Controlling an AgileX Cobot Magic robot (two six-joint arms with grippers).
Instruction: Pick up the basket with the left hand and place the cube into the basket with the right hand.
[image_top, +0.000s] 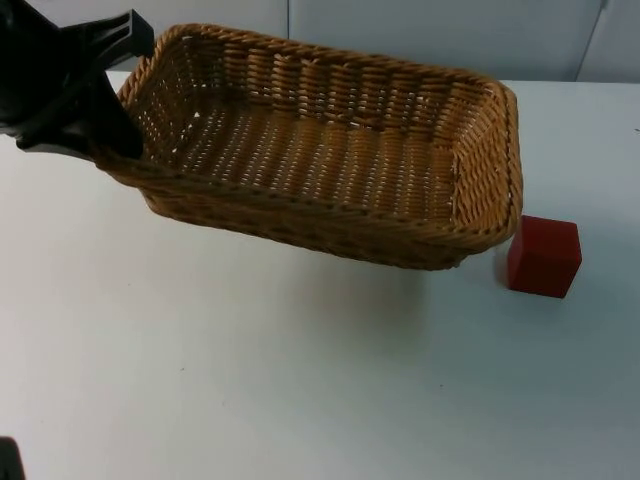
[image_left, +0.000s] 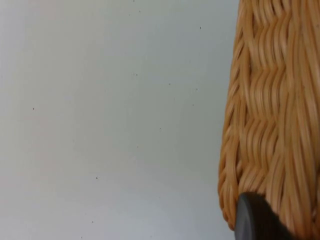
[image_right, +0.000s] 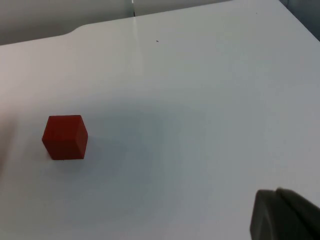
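At the table's far left I have the left gripper (image_top: 105, 125) clamped on the lifted basket (image_top: 330, 150), tilted open beside the cube (image_top: 543, 256) resting on the table.

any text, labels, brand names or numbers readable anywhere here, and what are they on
None: no words, labels, brands or numbers are readable.
The wicker basket, held at its end by the left gripper, is plain weave.
The red cube has blank faces.
The white table bears no markings.
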